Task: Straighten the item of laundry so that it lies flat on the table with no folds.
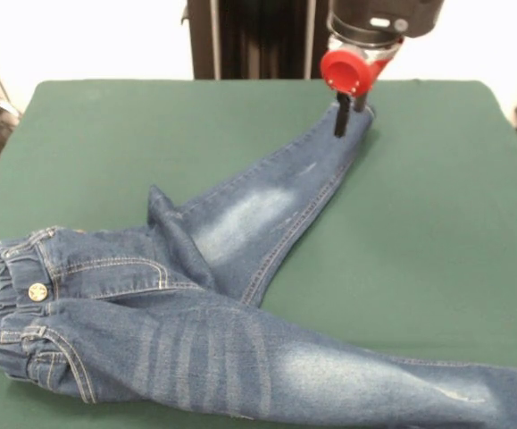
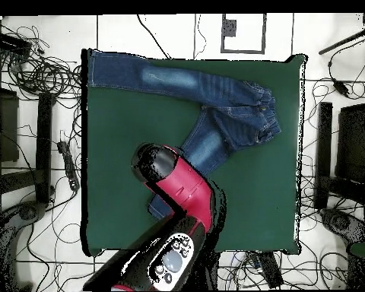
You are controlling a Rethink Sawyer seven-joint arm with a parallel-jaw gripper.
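Jeans (image 1: 231,295) are lying spread on the table (image 1: 437,206), one leg's hem pinched between the gripper's (image 1: 348,114) closing fingers near the far edge, the other leg running along the near edge, open felt lying between.

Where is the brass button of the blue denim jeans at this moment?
In the front view, the brass button sits on the waistband of the blue denim jeans, near the picture's left edge, far from the tool.
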